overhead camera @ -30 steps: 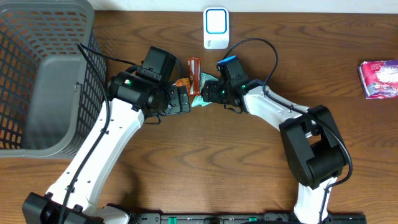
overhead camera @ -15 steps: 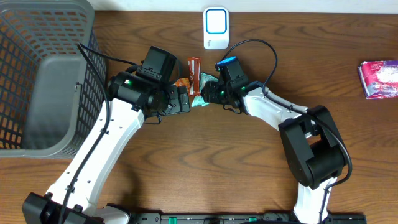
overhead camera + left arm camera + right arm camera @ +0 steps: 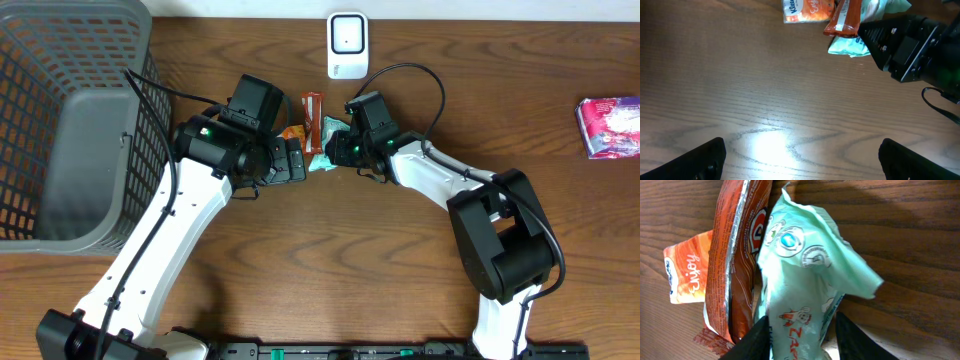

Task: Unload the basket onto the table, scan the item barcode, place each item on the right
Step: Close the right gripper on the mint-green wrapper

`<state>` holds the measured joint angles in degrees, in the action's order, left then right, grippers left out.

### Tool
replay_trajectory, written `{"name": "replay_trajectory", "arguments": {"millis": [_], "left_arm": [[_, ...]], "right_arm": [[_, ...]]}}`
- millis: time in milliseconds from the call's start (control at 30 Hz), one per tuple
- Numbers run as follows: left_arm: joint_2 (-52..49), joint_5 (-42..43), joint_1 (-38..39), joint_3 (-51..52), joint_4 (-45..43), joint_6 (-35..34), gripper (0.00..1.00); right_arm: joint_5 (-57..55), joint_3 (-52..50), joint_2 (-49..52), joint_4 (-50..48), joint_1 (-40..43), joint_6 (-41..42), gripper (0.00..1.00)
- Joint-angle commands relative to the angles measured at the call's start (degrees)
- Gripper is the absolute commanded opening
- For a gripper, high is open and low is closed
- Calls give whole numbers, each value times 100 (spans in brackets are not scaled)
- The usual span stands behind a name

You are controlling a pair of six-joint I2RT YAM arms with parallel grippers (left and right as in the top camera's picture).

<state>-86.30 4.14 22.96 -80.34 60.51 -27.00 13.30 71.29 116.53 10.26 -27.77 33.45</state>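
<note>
Two pincers: right pincer (image 3: 799,335) is parted around mint wrapper; left pincer (image 3: 800,155) gapes over bare wood.

You had two white robot arms, the left arm (image 3: 165,235) and the right arm (image 3: 455,190), over one wooden worktop (image 3: 330,280). Three packets lay bunched between them: one mint-green packet (image 3: 805,285), one red-brown wrapper (image 3: 737,255) and one orange packet (image 3: 686,275). You also had one grey basket (image 3: 60,120), one white scanner (image 3: 347,45) and one pink packet (image 3: 608,127).
</note>
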Motion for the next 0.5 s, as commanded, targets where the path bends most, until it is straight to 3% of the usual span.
{"name": "replay_trajectory", "arguments": {"millis": [0, 33, 67, 467], "left_arm": [[-17, -35, -17, -15, 33, 35, 98], [-17, -35, -17, -15, 33, 35, 98], [-17, -37, -17, -15, 33, 35, 98], [-17, -37, -17, -15, 33, 35, 98]], "right_arm": [[-94, -85, 129, 61, -7, -26, 45], [-96, -85, 129, 39, -9, -28, 60], [-98, -85, 129, 11, -7, -74, 65], [490, -83, -487, 164, 195, -208, 69]]}}
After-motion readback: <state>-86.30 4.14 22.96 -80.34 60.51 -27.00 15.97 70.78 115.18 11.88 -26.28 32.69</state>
